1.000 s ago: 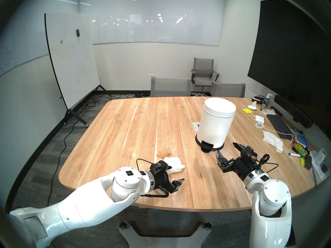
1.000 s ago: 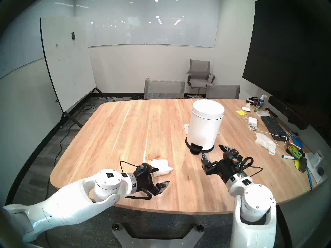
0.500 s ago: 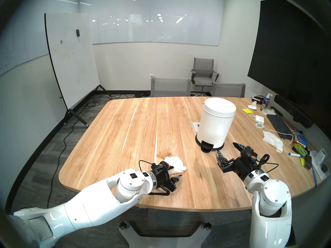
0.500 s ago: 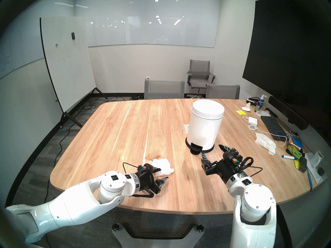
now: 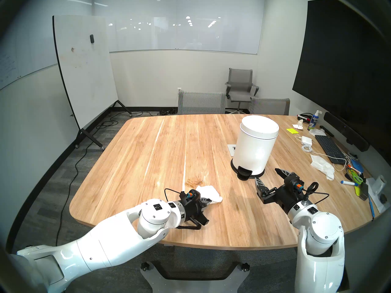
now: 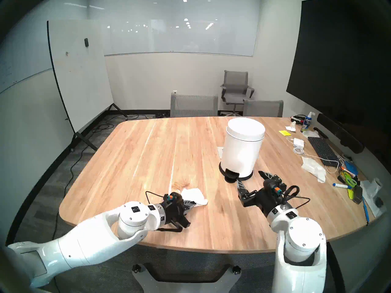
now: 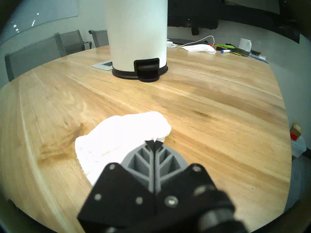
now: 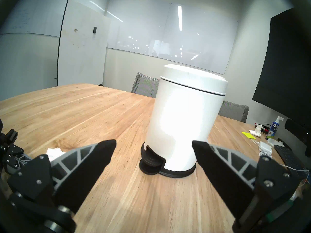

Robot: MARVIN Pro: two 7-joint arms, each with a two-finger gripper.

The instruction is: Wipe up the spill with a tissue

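The spill (image 5: 193,182) is a thin amber-brown smear on the wooden table (image 5: 148,151), also in the left wrist view as the spill (image 7: 55,153). A crumpled white tissue (image 5: 209,192) lies just right of it, its left edge touching the smear. My left gripper (image 5: 208,201) is low on the table and shut on the tissue's near edge. The left wrist view shows the left gripper (image 7: 154,141) with tips together, pinching the tissue (image 7: 121,135). My right gripper (image 5: 269,177) stands open and empty near the bin's pedal (image 5: 243,174).
A white pedal bin (image 5: 256,146) stands right of centre, directly ahead of the right gripper (image 8: 154,143). A keyboard (image 5: 329,146), cables, another crumpled tissue (image 5: 322,165), markers and scissors crowd the table's right edge. Grey chairs (image 5: 201,102) stand at the far side.
My left gripper slid forward and to the right to the tissue and went from open to shut on its near edge. The tissue shifted slightly right. The right arm has not moved.
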